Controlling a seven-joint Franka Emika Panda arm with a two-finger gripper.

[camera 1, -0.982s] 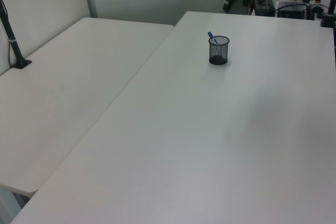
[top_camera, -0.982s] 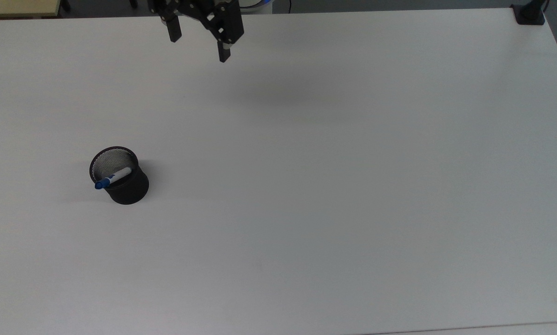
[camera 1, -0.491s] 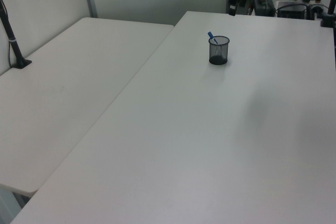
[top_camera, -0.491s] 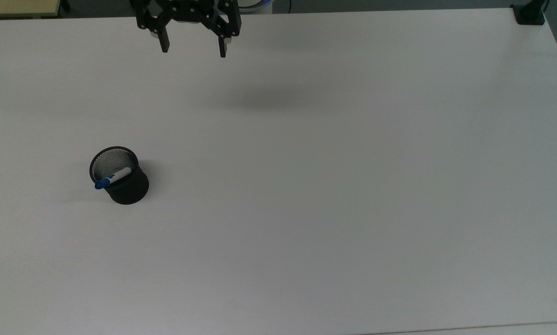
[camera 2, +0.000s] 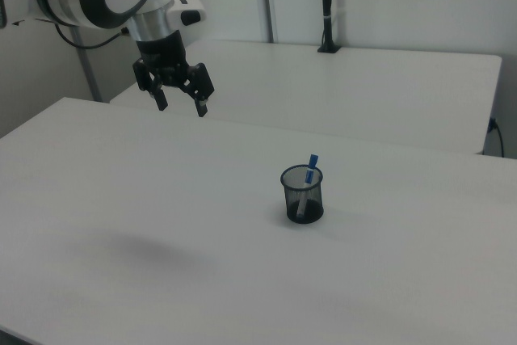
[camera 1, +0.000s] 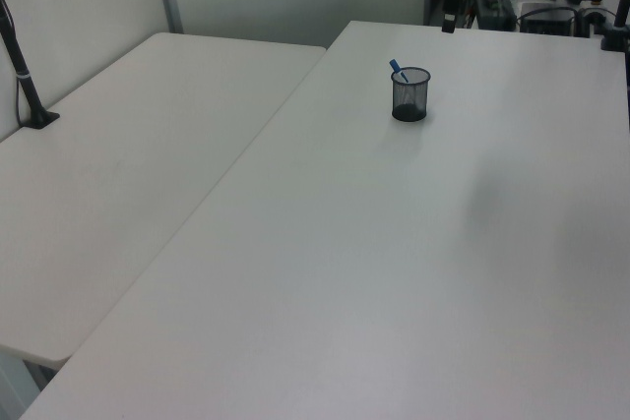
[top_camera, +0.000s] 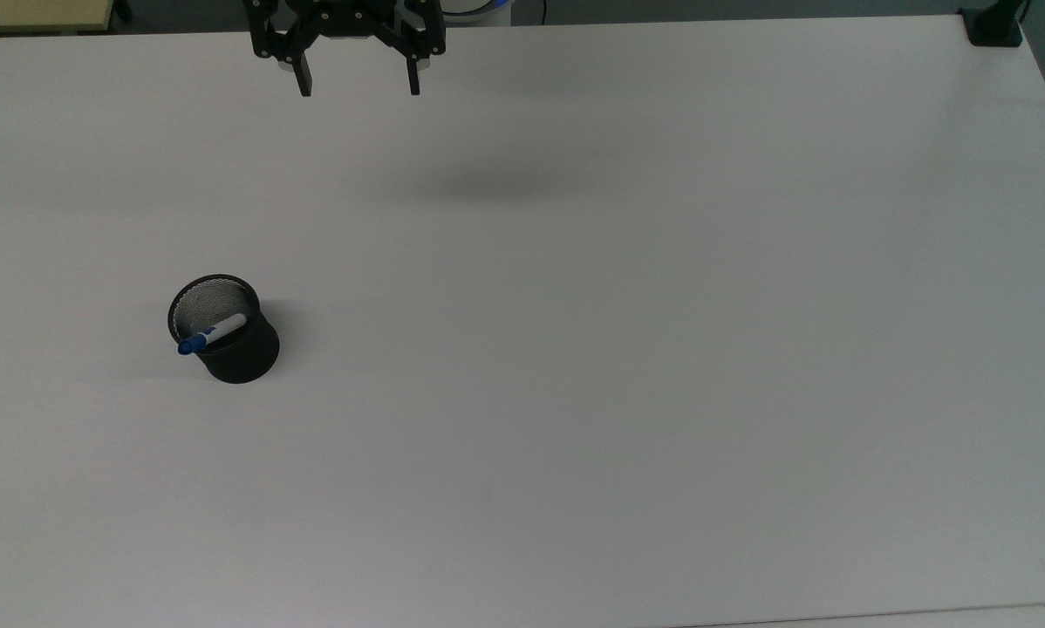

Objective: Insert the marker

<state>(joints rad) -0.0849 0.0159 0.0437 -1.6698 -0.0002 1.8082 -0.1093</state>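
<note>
The marker [top_camera: 212,333] stands tilted inside the black mesh cup [top_camera: 236,349], its blue end poking over the rim. It also shows in the left view as the marker [camera 1: 396,68] in the cup [camera 1: 409,97], and in the right view as the marker [camera 2: 311,166] in the cup [camera 2: 303,198]. My gripper [top_camera: 358,87] hangs high above the table's far edge in the top view, open and empty, far from the cup. In the right view the gripper [camera 2: 181,106] is up at the left, fingers spread.
The white table [top_camera: 627,349] spreads wide around the cup. A black clamp mount [top_camera: 992,24] sits at the top view's top right corner. A second white table [camera 1: 118,164] adjoins on the left view's left, with a black pole [camera 1: 22,76] on it.
The gripper has turned in place, so both fingers sit level. The marker and cup have not moved.
</note>
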